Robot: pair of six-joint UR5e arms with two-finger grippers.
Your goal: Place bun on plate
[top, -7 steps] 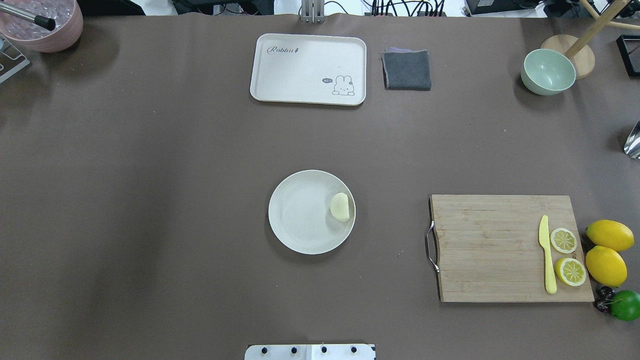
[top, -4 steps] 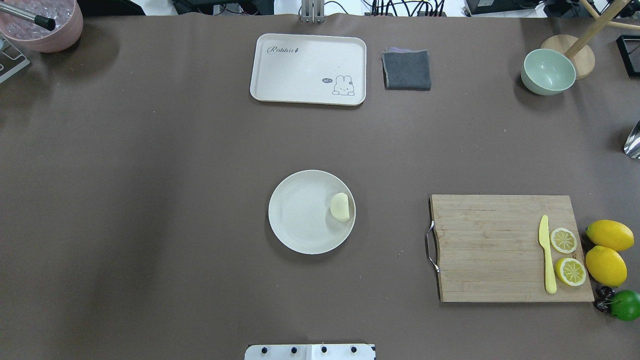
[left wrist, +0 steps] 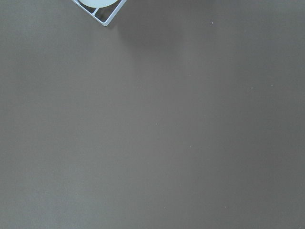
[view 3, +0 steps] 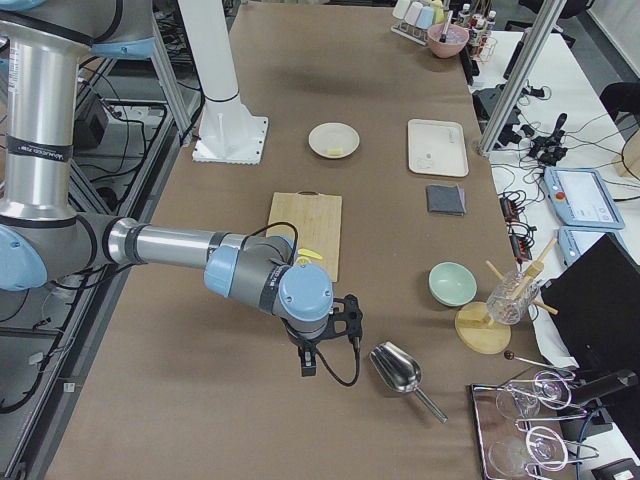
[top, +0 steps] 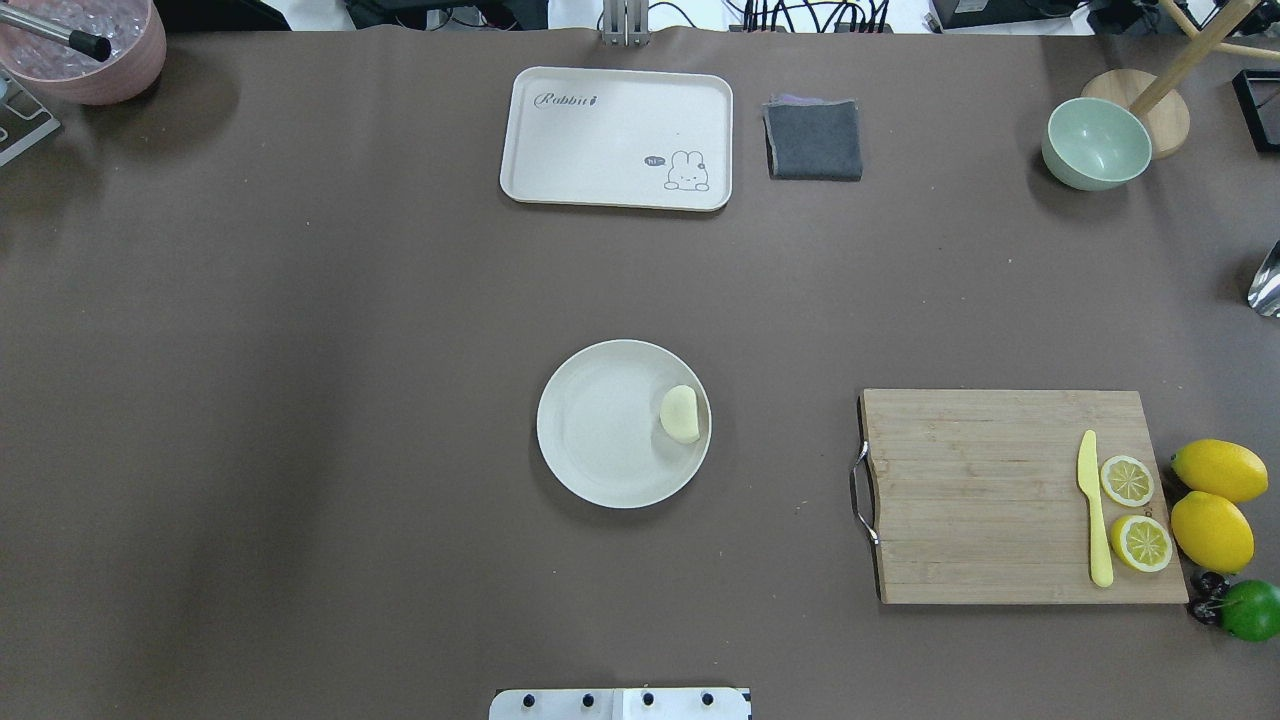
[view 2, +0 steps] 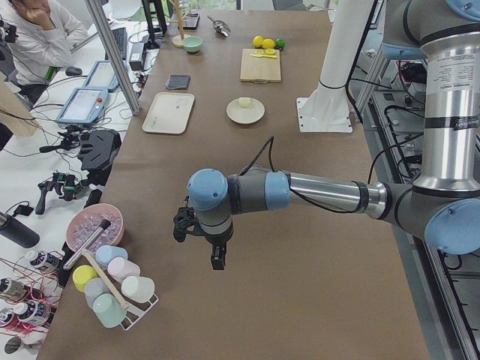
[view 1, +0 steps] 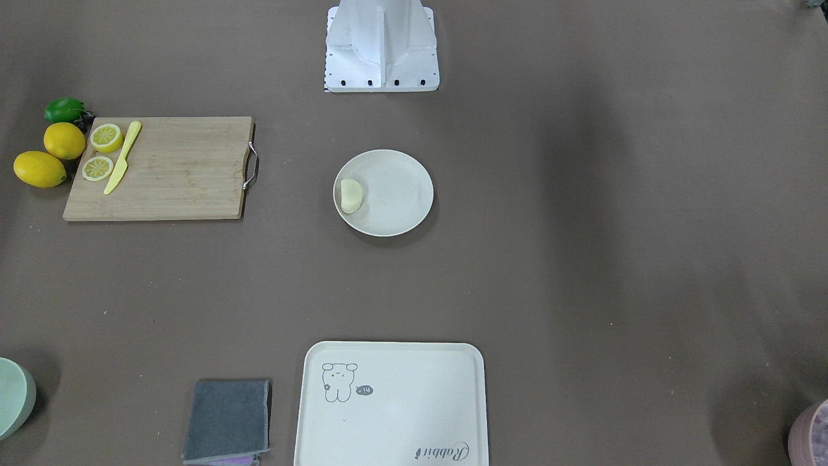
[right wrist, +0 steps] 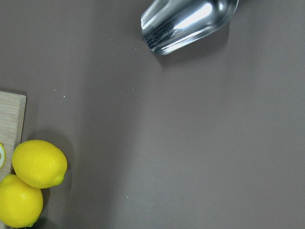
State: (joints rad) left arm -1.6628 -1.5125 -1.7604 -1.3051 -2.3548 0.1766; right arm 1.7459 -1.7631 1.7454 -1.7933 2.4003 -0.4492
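The bun, a small pale cream lump, lies inside the round off-white plate against its right rim, at the table's middle. The front-facing view has the bun at the left rim of the plate. Neither gripper touches it. My left gripper hangs over bare table far out at the left end. My right gripper hangs over the table at the right end, beside the scoop. Both show only in the side views, so I cannot tell whether they are open or shut.
A cream tray and a folded grey cloth lie at the far edge. The cutting board holds a yellow knife and two lemon slices, with lemons beside it. A green bowl, a metal scoop and a cup rack stand at the ends.
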